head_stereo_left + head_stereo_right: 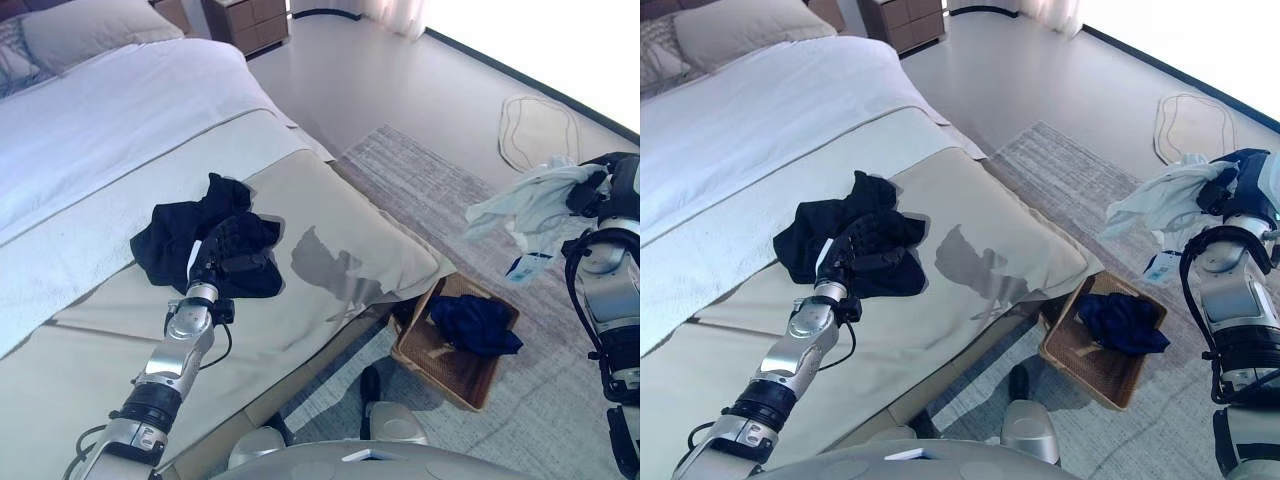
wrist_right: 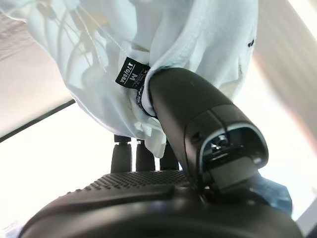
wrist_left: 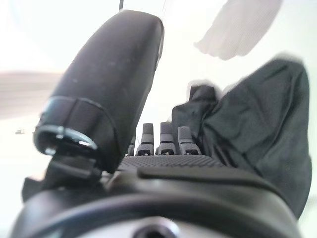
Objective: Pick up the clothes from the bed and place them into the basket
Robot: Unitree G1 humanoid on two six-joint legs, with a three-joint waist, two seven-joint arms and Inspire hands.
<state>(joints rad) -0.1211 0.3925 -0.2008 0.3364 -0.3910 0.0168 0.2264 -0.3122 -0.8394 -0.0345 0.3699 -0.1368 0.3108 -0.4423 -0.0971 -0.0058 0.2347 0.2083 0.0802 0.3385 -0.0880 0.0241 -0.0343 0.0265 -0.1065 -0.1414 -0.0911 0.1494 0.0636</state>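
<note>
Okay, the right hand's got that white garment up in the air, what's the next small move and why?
Probably swing the right hand inward and down over the basket, then let go. The white garment hangs pinched in that hand above the rug, beyond the basket rather than over it. The basket already holds a dark blue garment. The left hand is above the black clothes on the bed.

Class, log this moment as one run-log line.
left hand: open above black garment, bed | right hand: shut on white garment, raised | basket: holds dark garment
</note>
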